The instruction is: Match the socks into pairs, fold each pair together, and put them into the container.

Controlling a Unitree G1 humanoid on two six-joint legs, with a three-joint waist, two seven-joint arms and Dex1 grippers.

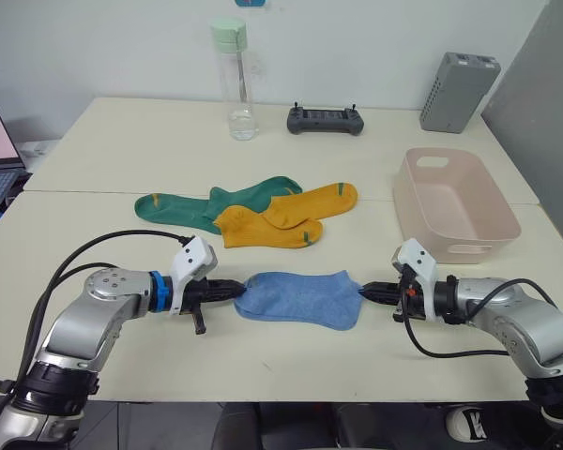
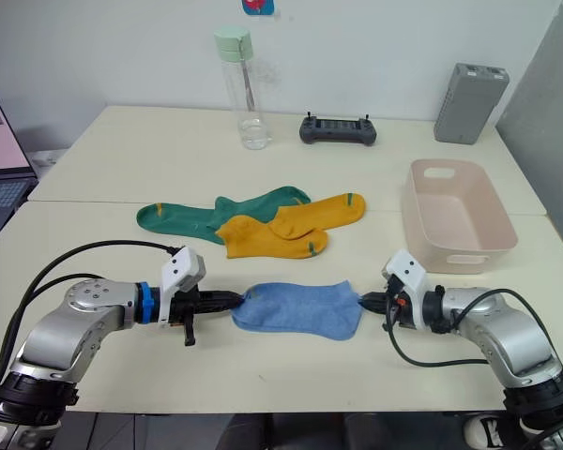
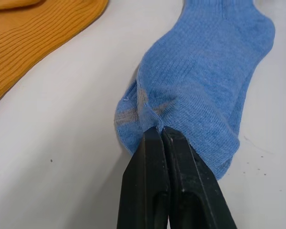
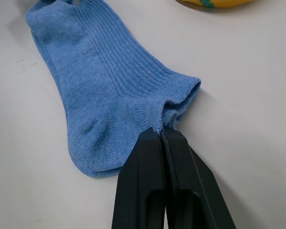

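Blue socks [image 1: 300, 298]: flat on desk [image 1: 122, 141] front edge, stretched between both grippers
Left gripper [image 1: 236, 291]: jaws clamped on toe end
Right gripper [image 1: 364, 293]: jaws clamped on cuff
Yellow socks [image 1: 286, 216], green socks [image 1: 216, 204]: heaped behind
Tub [image 1: 457, 202]: right of them

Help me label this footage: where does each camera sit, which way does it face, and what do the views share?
Left eye view: on the head, looking forward and down at the table; both arms show, left gripper and right gripper pinching the blue socks.
Right eye view: the same scene, with the container.
Left wrist view: along shut fingers at the sock's toe end.
Right wrist view: along shut fingers at the cuff.
All four share the blue socks.
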